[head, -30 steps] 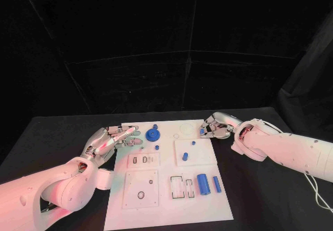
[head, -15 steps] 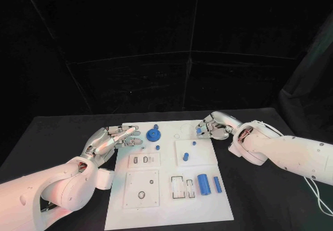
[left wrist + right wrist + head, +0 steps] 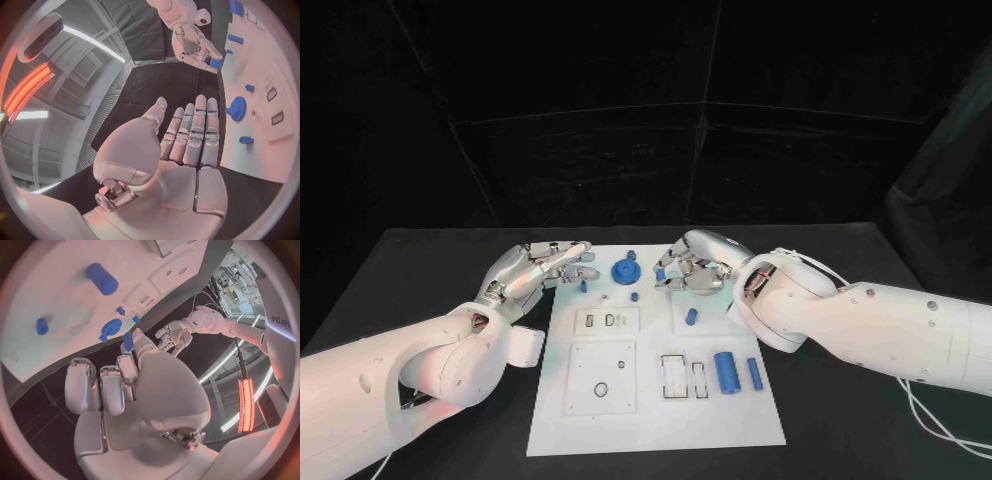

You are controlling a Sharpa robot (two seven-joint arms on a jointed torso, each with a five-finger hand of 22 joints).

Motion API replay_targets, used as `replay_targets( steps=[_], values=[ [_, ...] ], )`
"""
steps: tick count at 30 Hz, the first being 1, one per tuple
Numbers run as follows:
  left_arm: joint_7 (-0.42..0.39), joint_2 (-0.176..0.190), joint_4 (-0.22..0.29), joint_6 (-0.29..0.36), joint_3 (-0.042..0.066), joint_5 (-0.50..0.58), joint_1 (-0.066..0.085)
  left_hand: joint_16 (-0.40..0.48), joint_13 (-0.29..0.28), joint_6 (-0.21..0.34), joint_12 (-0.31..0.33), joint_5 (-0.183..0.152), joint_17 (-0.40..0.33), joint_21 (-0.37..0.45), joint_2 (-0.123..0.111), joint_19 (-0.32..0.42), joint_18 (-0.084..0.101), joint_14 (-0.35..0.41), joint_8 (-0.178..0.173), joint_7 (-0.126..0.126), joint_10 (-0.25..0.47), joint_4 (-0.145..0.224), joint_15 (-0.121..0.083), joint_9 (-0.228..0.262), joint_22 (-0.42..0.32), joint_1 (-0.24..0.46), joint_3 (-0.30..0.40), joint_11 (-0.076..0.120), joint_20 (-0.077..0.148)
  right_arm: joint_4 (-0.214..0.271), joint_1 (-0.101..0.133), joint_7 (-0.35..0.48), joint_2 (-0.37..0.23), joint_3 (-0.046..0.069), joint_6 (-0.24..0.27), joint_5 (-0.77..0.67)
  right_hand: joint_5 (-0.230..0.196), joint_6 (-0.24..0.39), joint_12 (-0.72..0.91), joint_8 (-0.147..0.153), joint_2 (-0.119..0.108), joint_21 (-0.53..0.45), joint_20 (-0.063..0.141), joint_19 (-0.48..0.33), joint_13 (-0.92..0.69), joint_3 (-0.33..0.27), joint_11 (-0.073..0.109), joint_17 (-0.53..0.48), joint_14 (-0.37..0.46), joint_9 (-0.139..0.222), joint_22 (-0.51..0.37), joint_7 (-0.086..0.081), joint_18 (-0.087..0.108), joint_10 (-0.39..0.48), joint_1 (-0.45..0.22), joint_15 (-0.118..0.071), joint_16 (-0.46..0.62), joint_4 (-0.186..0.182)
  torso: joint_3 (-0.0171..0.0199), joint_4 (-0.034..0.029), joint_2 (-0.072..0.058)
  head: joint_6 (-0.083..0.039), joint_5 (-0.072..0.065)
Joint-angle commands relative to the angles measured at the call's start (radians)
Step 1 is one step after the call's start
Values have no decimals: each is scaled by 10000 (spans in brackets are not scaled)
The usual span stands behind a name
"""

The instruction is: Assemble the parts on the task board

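The task board [image 3: 653, 390] lay flat in the middle of the black table [image 3: 416, 270], its long side running away from the robot. On its far part stood a blue gear [image 3: 626, 271], with a small blue piece [image 3: 635, 296] just nearer and another small blue piece [image 3: 583, 285] by the board's left edge. A short blue peg [image 3: 691, 317] stood upright on the raised square plate right of centre. Nearer the robot, a thick blue cylinder [image 3: 726, 367] and a slimmer blue rod [image 3: 754, 374] lay side by side, close to the right edge, next to two upright slots.

The right hand [image 3: 689, 268] hung over the far right part of the board, just right of the gear. It pinched a small blue part [image 3: 128, 341] between thumb and a fingertip, the other fingers curled loosely beside it.

The left hand [image 3: 538, 270] was at the board's far left edge, holding nothing. Its fingers [image 3: 195, 131] were straight and pressed together side by side, the thumb standing apart.
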State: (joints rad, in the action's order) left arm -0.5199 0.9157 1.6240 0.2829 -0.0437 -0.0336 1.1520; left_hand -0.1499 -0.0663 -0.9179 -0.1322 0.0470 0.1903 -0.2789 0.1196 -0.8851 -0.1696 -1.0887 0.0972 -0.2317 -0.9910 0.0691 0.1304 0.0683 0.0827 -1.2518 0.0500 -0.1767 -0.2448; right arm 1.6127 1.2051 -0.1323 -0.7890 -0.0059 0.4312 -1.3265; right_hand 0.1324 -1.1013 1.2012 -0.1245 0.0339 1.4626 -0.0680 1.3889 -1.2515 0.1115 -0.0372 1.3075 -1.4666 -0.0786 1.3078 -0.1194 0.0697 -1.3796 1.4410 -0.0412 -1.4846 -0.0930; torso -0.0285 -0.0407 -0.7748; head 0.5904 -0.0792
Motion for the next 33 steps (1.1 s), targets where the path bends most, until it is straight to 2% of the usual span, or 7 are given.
replay_targets(
  steps=[1, 3, 5, 12, 16, 20, 33],
  values=[
    [-102, -74, -142, -109, 12, 186, 73, -61, -26, -195, -87, 63, 80, -26, 8, -230, -168, -290, 91, 76, -250, 98, -79, 14, 13, 15, 15, 63, 64, -131, -4, -898, 446, -5, 30, -1076, 64, -182, -32, -11, 12, 41, 8, 77, 6, 85, 196, 1236, -745, -97, 207, 195, -154, -140, -92, -64, 12, -49, -62, -13, 113, 79, 150],
    [-86, -120, -234, -99, 12, 194, 109, -137, -31, -318, -102, 62, 156, -116, 6, -418, -167, -522, 131, 141, -432, 114, -163, 10, 38, 61, 35, 136, 147, -246, -37, -1053, 762, -17, -82, -1254, 64, -182, -32, -11, 12, 41, 8, 77, 6, 85, 196, 1236, -745, -97, 207, 195, -154, -140, -92, -64, 12, -49, -74, 0, 138, 114, 227],
    [-71, -157, -309, -83, 12, 199, 138, -162, -34, -409, -107, 61, 202, -158, 4, -517, -164, -634, 155, 181, -568, 126, -209, 7, 45, 91, 51, 182, 194, -360, -72, -1175, 1052, -102, -191, -1428, 100, -169, -44, 1, 13, 41, 8, 78, 12, 107, 192, 1219, -741, -93, 208, 189, -154, -137, -109, -63, 23, -48, -84, 18, 167, 137, 303],
    [-31, -246, -443, -20, 13, 205, 191, -262, -60, -662, -134, 63, 377, -285, -4, -808, -162, -999, 194, 301, -1054, 167, -360, -5, 71, 156, 114, 331, 337, -734, -338, -1511, 1836, -284, -484, -1998, 103, -156, -61, 12, -1, 42, 6, 80, 23, 111, 184, 1197, -736, -89, 211, 180, -154, -130, -151, -58, 38, -61, -117, 32, 199, 224, 396],
    [-18, -278, -470, 18, 13, 206, 205, -273, -61, -704, -121, 62, 420, -305, -10, -860, -159, -1057, 189, 315, -1143, 177, -384, -9, 74, 171, 130, 354, 363, -963, -515, -1607, 2172, -310, -594, -2237, 104, -155, -70, 13, -1, 42, 5, 80, 30, 112, 184, 1195, -736, -89, 210, 180, -154, -126, -152, -58, 39, -61, -85, 40, 181, 247, 500],
    [-23, -287, -468, 62, 13, 207, 215, -272, -61, -710, -119, 62, 426, -307, -13, -866, -159, -1063, 188, 317, -1156, 179, -386, -9, 74, 175, 131, 356, 366, -1112, -667, -1689, 2389, -320, -627, -2473, 105, -151, -75, 16, -7, 40, 5, 77, 33, 113, 183, 1185, -734, -88, 206, 179, -153, -124, -157, -57, 45, -60, -91, 34, 169, 289, 512],
    [-18, -269, -447, 86, 13, 207, 223, -248, -50, -693, -78, 62, 439, -300, -36, -865, -150, -1043, 163, 301, -1145, 178, -375, -19, 66, 201, 125, 342, 368, -1157, -778, -1832, 2454, -325, -832, -2808, 103, -134, -93, 30, -50, 39, 2, 76, 42, 122, 180, 1178, -732, -83, 205, 175, -153, -114, -166, -54, 51, -38, -69, 52, 172, 335, 554]
  ],
)
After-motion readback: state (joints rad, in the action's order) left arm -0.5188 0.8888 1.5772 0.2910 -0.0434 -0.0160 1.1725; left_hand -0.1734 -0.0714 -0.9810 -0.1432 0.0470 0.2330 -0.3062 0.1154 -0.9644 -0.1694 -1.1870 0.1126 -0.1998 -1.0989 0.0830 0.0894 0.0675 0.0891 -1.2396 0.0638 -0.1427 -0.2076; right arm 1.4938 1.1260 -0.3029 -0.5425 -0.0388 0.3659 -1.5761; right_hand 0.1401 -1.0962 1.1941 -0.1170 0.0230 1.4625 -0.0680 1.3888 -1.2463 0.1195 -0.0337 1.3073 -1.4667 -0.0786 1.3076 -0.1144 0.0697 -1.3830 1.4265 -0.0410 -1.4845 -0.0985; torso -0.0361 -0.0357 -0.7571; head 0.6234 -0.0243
